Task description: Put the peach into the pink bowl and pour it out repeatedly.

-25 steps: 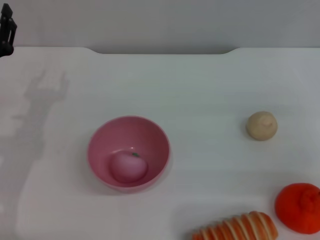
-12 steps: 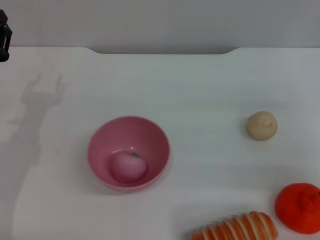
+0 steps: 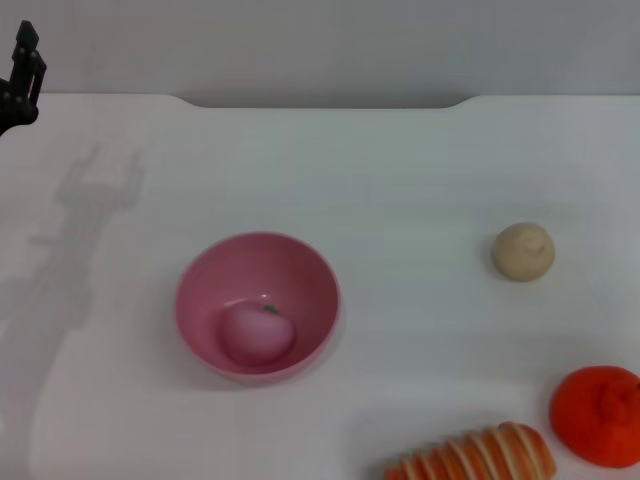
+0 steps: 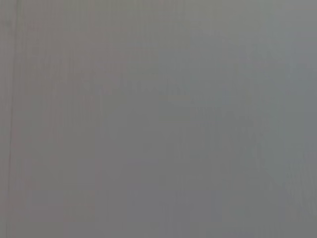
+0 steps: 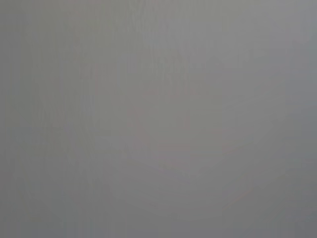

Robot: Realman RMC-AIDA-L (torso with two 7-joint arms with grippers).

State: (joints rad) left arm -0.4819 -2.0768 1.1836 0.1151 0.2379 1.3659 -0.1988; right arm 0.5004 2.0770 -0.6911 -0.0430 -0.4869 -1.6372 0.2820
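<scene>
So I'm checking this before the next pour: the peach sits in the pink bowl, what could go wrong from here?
1. The peach is round, so tipped out of the pink bowl it may roll toward the beige ball or the table's near edge.
2. The left gripper is at the table's far left corner, apart from the bowl; a glossy rim might slip when grasped.

The peach [image 3: 258, 333] lies in the pink bowl [image 3: 300, 262] — ball [image 3: 523, 251] at its three o'clock, fruit [image 3: 598, 415] and bread [image 3: 474, 457] toward four.
</scene>
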